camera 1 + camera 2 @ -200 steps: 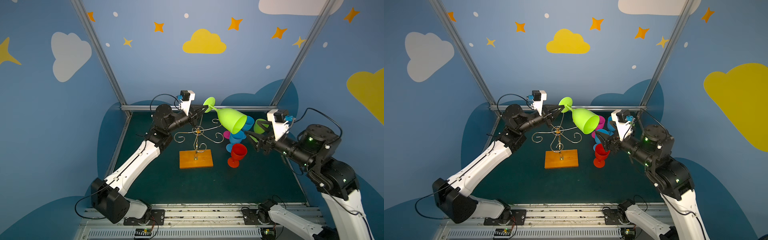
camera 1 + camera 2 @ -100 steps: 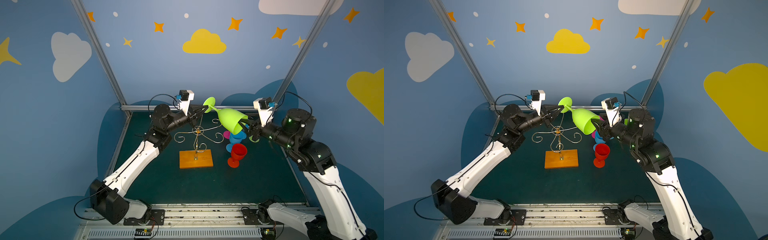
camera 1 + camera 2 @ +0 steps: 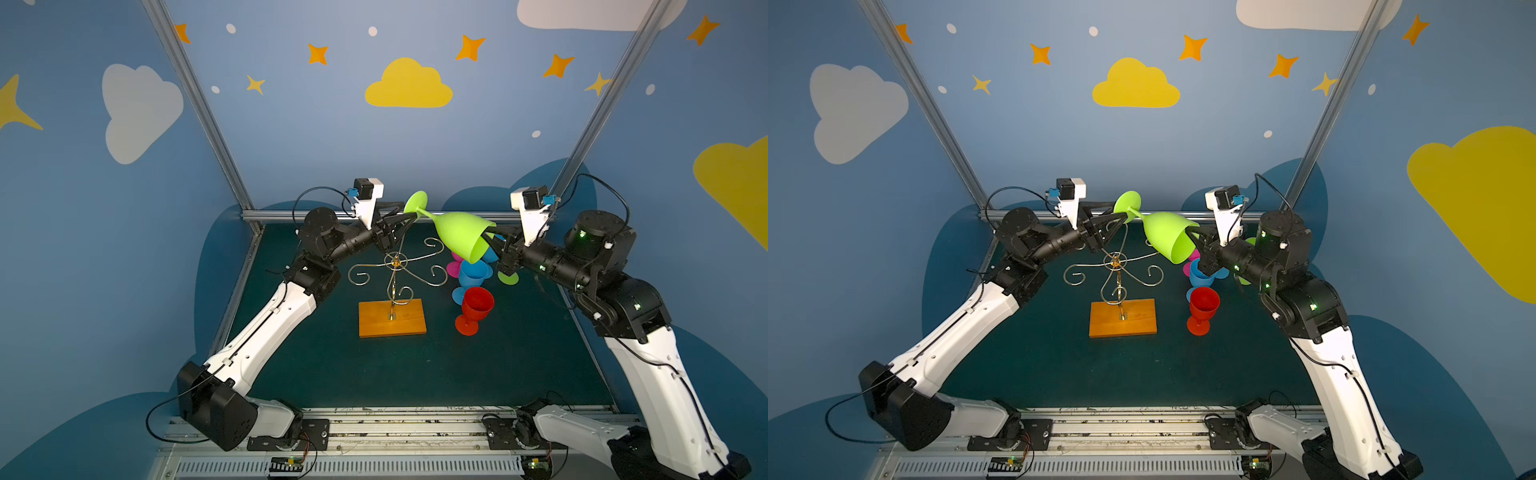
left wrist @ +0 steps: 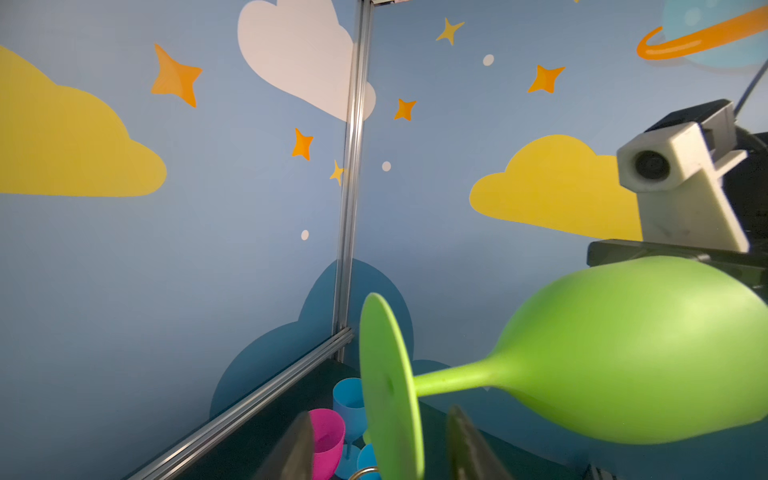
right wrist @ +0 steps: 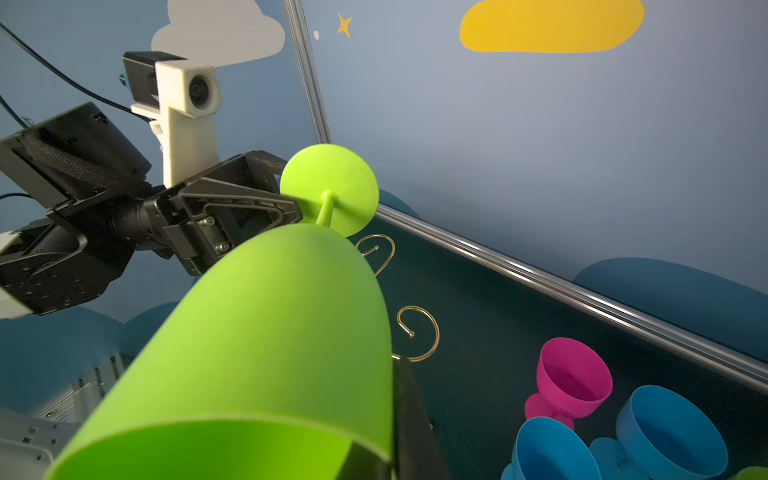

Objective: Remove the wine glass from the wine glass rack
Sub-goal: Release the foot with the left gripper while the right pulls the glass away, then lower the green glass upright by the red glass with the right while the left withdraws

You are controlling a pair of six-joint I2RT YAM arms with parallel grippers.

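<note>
A lime green wine glass [image 3: 461,237] [image 3: 1167,239] lies sideways in the air above the back of the wine glass rack [image 3: 395,266] [image 3: 1116,262]. It touches none of the rack's gold wire arms. My right gripper [image 3: 490,235] [image 5: 386,415] is shut on the rim of its bowl [image 5: 270,332], one finger inside and one outside. My left gripper [image 3: 409,216] [image 4: 380,415] is open. Its fingers stand apart on either side of the glass's foot [image 4: 386,386] and stem, off both.
The rack's orange wooden base [image 3: 392,318] sits mid-table. To its right stand a red glass [image 3: 477,305], blue glasses [image 3: 473,272], a pink glass [image 5: 573,382] and a second green one [image 3: 508,277]. An aluminium rail [image 3: 332,216] runs along the back edge.
My right arm swung in toward the glass and its gripper shut on the bowl's rim. My left gripper, shut on the stem before, has opened. The glass has barely moved.
</note>
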